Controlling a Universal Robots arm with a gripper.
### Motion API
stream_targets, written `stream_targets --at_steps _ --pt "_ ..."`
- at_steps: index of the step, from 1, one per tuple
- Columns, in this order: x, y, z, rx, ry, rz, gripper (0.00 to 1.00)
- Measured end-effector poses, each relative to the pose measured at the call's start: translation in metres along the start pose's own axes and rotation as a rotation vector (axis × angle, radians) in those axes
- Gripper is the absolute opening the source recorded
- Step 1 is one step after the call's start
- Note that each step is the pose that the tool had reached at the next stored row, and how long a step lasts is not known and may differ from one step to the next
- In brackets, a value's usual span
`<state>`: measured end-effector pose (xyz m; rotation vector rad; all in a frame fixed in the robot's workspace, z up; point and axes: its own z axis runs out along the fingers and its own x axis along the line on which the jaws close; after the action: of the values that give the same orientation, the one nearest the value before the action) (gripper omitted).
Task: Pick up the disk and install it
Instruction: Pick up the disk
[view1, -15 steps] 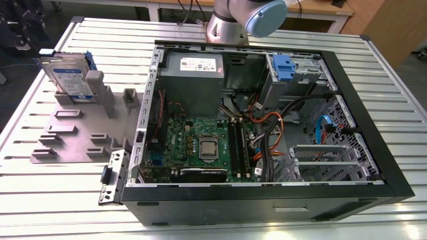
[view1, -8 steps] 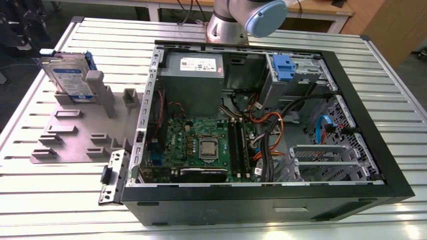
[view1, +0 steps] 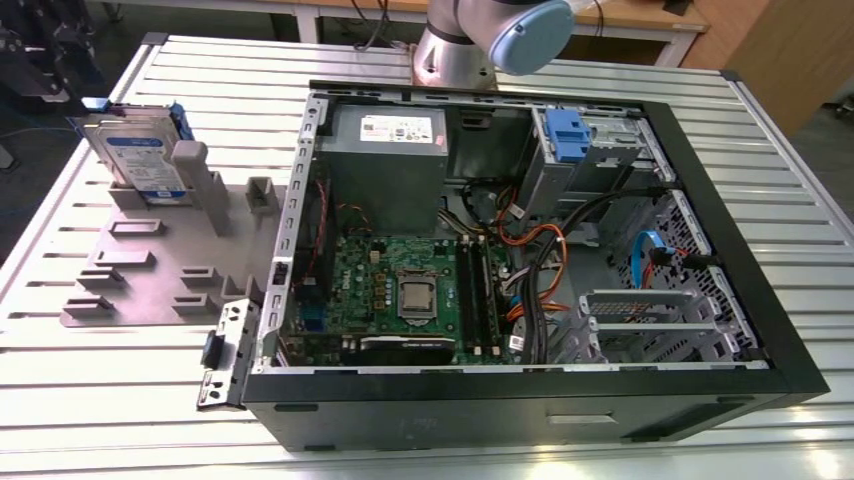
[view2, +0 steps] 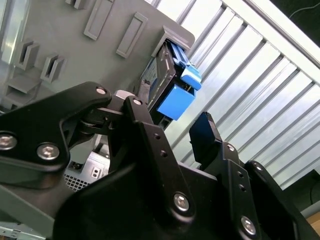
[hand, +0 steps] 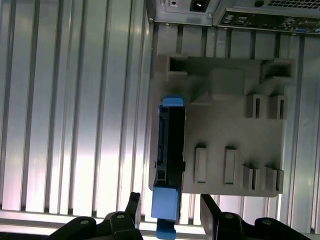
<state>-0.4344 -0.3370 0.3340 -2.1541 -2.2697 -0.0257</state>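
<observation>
Exterior view: we're looking at a ribbed metal table (view1: 80, 400), with a wooden bench (view1: 641, 15) behind at one o'clock. The disk (view1: 140, 155) stands on edge in a grey fixture plate (view1: 147, 270) at ten o'clock, beside the open computer case (view1: 761, 340). The arm (view1: 467, 40) is cut off at twelve. Second wrist view: the gripper (view2: 170, 112) hides much of the plate. First wrist view: its fingers (hand: 210, 212) are spread apart and the disk's blue end shows between them. We can't make out any contact.
</observation>
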Motion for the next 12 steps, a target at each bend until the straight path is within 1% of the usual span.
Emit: stream_targets --at_steps 3,7,12 --pt "0.0014 0.0 0.0036 -0.0001 0.0032 -0.005 0.59" --pt "0.0035 -0.0001 0.0077 -0.0003 0.0048 -0.007 0.59" --pt "0.0038 -0.0006 0.0136 -0.0002 0.0054 -0.007 0.59"
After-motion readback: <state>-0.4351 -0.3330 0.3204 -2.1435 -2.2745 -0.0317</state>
